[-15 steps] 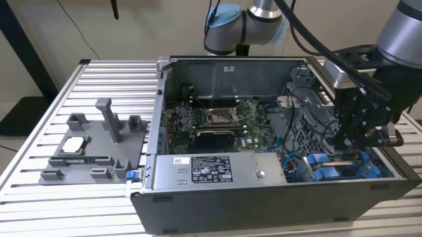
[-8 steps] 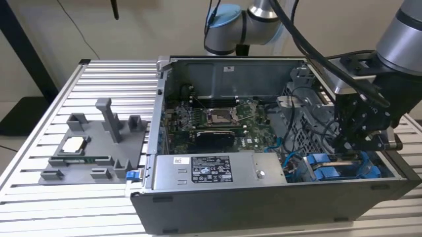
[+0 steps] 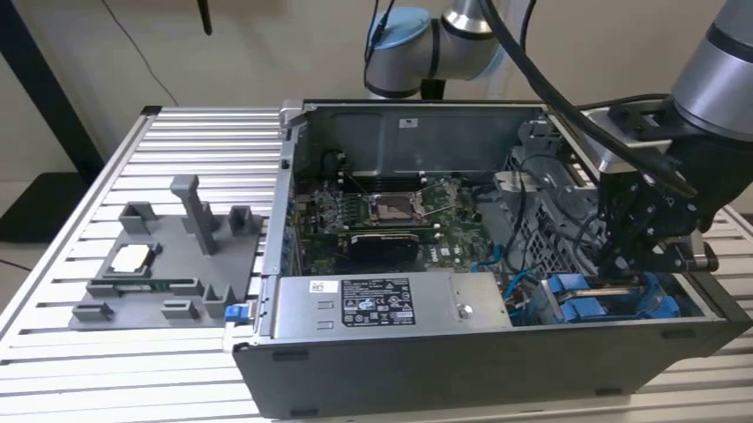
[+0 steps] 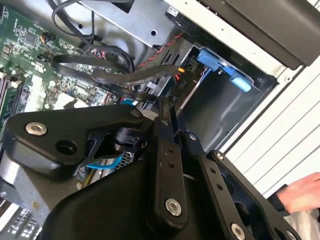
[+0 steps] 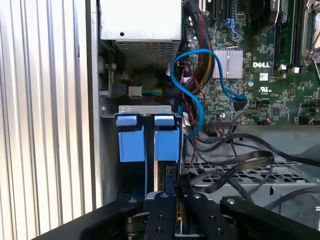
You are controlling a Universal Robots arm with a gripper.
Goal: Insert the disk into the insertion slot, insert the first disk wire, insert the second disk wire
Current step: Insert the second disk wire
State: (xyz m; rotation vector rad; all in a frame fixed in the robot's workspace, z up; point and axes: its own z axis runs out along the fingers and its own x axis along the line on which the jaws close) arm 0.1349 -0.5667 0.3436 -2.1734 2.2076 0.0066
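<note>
Gripper down at the blue drive bay inside the open computer case

The largest thing on the slatted metal table is the open computer case, lying with its side off so the interior faces up. Across its near edge sits the grey power supply box with a white sticker, and behind that the green motherboard with its square silver processor socket. On the table at the exterior view's left stands a grey fixture tray with upright posts.

The robot arm comes in from the exterior view's right, and its black gripper reaches down into the corner of the case where the insertion slot lies, marked by its bright blue plastic rails. In the first wrist view the gripper's fingers stand close together directly in front of two blue carrier tabs set side by side in the bay, with a thin vertical edge running between the fingers and the tabs (whether that edge is the disk, and whether the fingers actually clamp it, cannot be told).

A blue data cable loops above the bay beside a bundle of black cables.

In the second wrist view a person's hand shows at the frame edge over the table
</note>
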